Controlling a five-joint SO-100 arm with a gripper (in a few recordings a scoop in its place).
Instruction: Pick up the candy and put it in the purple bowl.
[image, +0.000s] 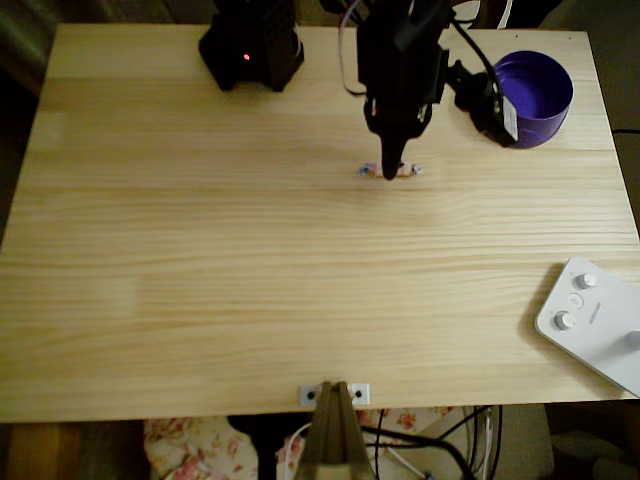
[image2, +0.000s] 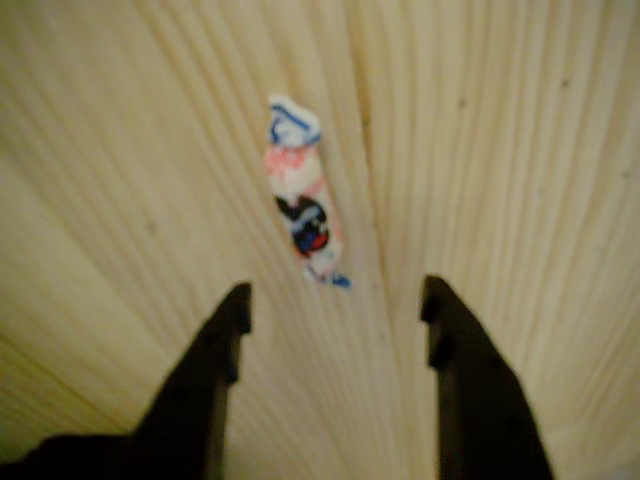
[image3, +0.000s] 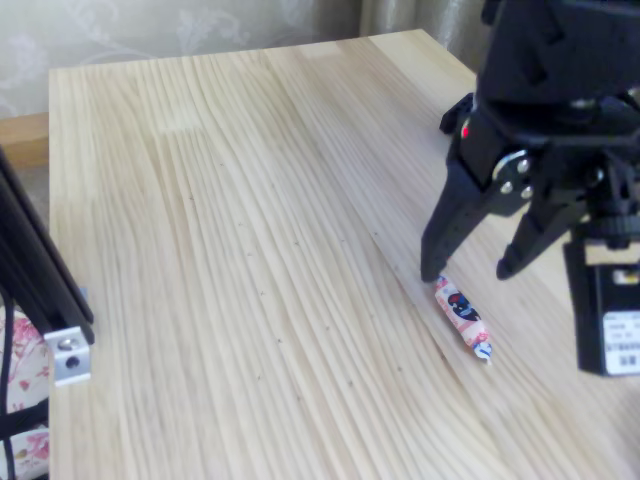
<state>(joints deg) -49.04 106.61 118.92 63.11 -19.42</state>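
Candy (image2: 305, 205) on the table (image: 250, 250), under a spread gripper (image3: 468, 272).

The wrist view shows both twisted wrapper ends, ahead of the parted fingers (image2: 210, 390); the fixed view shows one fingertip at the candy's end. Overhead, the bowl (image: 535, 98) sits near the table's top-right corner, nothing visible inside.

Pale pine-wood table (image: 200, 260): matt, smooth, fine straight grain. Small pinkish-white candy (image3: 461, 317): glossy printed wrapper, twisted ends. Round purple plastic bowl (image: 545, 75): smooth, slight sheen. Black plastic gripper (image3: 467, 270): matt fingers (image2: 205, 385). White plastic button device (image: 600, 325): smooth.
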